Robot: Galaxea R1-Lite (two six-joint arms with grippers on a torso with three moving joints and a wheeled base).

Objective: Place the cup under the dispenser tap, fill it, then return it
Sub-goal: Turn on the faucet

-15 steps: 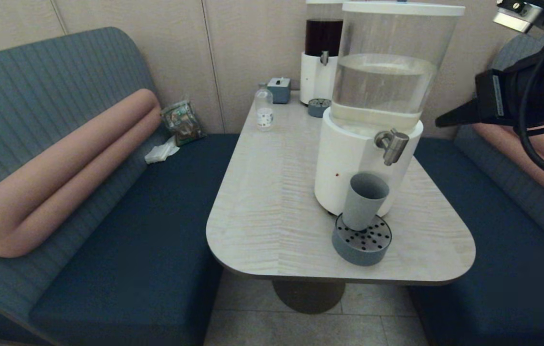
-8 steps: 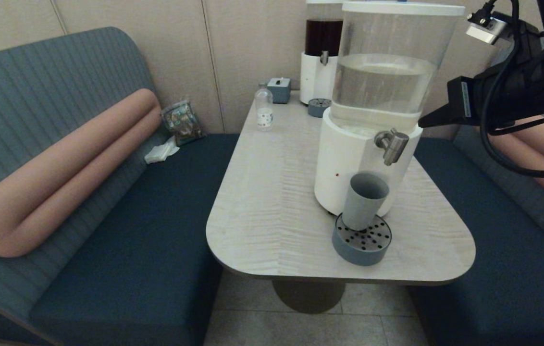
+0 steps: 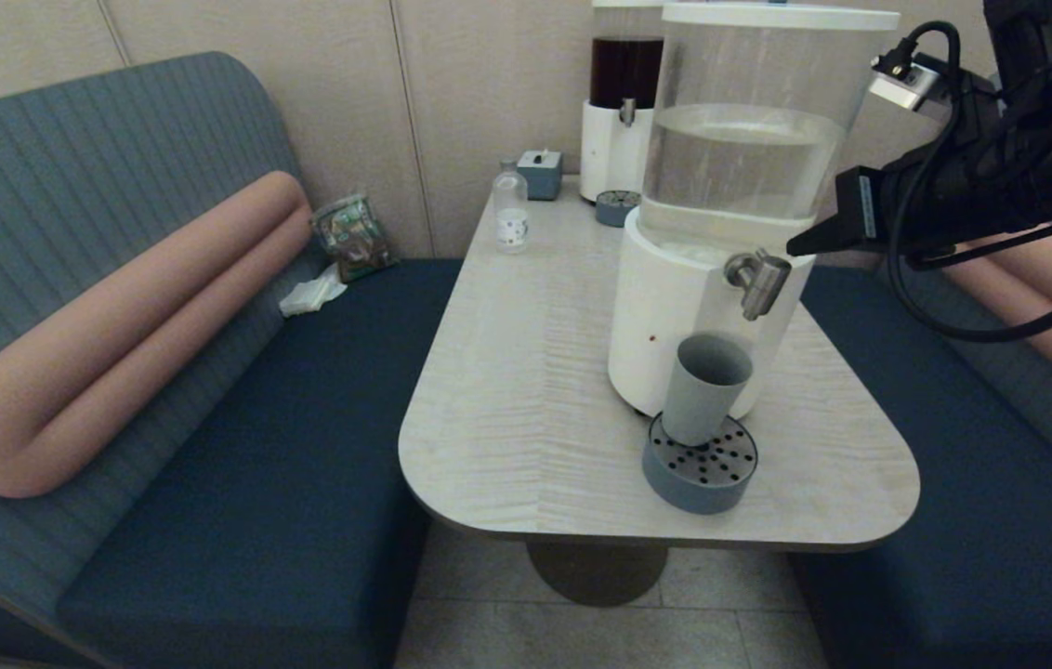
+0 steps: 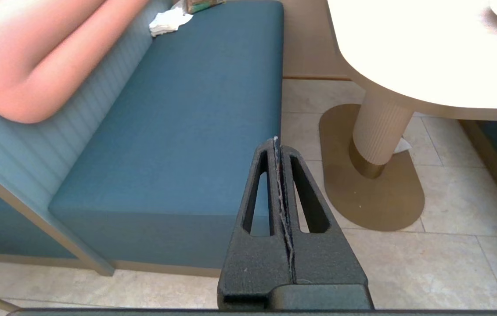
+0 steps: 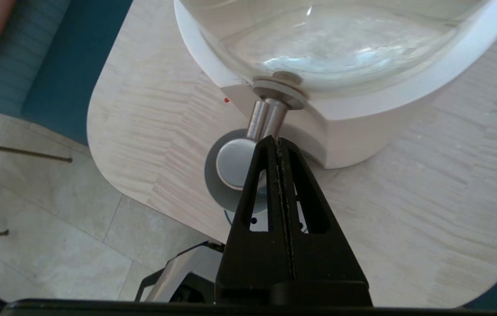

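The right gripper [image 3: 795,249] has its fingers pressed together, gripping nothing, with the tips just beside the dispenser tap [image 3: 756,282] and above it. The cup [image 3: 704,388] stands upright on the perforated drip tray [image 3: 701,466], below the fingers and directly under the tap, close against the white base of the dispenser [image 3: 675,316]. The clear tank [image 3: 749,139] rises beside the fingers; nothing stands between the tips and the tap. In the right wrist view the closed tips [image 5: 275,142] overlap the tap [image 5: 266,118], and contact appears likely but cannot be confirmed; the cup is largely hidden there behind the tap and fingers. Only the head view shows the items beyond the fingers at the far end of the counter [image 3: 526,400]: a small bottle [image 3: 510,218], a small grey-blue box [image 3: 540,173] and a dark-liquid dispenser [image 3: 621,102]. The left gripper [image 4: 277,145], seen only in the left wrist view, is parked with fingers closed and empty, over the floor beside the blue bench [image 4: 196,131].
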